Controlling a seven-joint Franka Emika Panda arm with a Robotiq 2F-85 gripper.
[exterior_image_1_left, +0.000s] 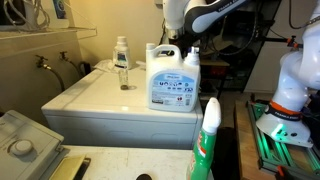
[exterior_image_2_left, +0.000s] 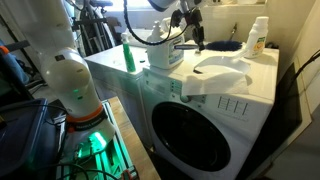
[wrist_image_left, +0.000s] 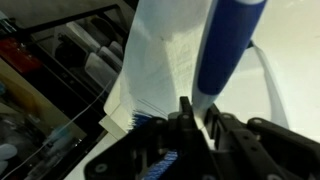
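My gripper (exterior_image_1_left: 189, 48) hangs over the back of a white washing machine top (exterior_image_1_left: 95, 100), just behind a big white detergent jug (exterior_image_1_left: 170, 80) with a blue label. In the wrist view the jaws (wrist_image_left: 200, 108) are closed around the blue handle of a brush with blue bristles (wrist_image_left: 228, 40), close beside the jug (wrist_image_left: 160, 60). The gripper (exterior_image_2_left: 193, 22) and the jug (exterior_image_2_left: 164, 50) also show in an exterior view.
A small clear bottle (exterior_image_1_left: 122, 62) stands on the machine top near the wall. A green spray bottle (exterior_image_1_left: 207, 140) is in the foreground. A white cloth-like piece (exterior_image_2_left: 225, 70) lies on the washer (exterior_image_2_left: 200, 115). The robot base (exterior_image_2_left: 79, 141) stands beside it.
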